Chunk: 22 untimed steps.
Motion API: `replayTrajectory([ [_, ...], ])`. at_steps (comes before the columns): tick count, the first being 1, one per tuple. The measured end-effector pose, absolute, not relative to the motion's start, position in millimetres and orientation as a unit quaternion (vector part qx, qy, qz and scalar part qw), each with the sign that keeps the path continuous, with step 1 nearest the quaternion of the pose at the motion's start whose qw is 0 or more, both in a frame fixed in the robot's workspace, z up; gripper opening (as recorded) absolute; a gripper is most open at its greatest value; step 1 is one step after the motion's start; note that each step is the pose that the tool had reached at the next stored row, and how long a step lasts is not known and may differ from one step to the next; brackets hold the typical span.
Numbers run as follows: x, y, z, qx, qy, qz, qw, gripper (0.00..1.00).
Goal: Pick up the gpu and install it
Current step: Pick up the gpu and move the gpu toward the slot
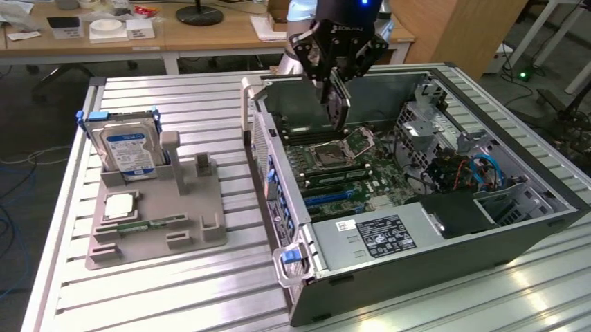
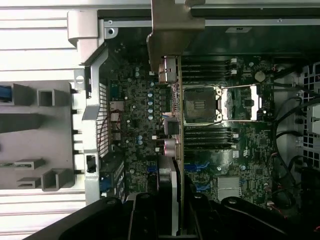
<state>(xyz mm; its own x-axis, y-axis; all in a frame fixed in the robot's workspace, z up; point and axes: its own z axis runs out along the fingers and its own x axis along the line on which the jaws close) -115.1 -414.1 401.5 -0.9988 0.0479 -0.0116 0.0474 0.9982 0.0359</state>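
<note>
My gripper (image 1: 335, 75) is shut on the gpu (image 1: 338, 104), which hangs on edge above the open computer case (image 1: 416, 238), over the motherboard (image 1: 347, 162) near the CPU socket (image 1: 328, 153). In the wrist view the gpu (image 2: 174, 170) appears edge-on between my black fingers (image 2: 142, 220), its silver bracket (image 2: 170, 35) at the far end. It is clear of the board. Blue expansion slots (image 1: 328, 198) lie further down the board, also seen as blue slots (image 2: 200, 170) in the wrist view.
On the exterior view's left, a grey parts holder (image 1: 189, 228) carries a hard drive (image 1: 129, 149), a processor (image 1: 120, 205) and a memory stick (image 1: 152, 223). Cables (image 1: 471, 173) and a drive cage (image 1: 425, 124) fill the case's right side. The power supply (image 1: 378, 235) sits at its near end.
</note>
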Motion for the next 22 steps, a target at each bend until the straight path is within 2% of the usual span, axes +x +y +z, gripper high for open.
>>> replayTrajectory([
  [22,-58,-414,401,0.024,1.000,0.018,0.006,0.28],
])
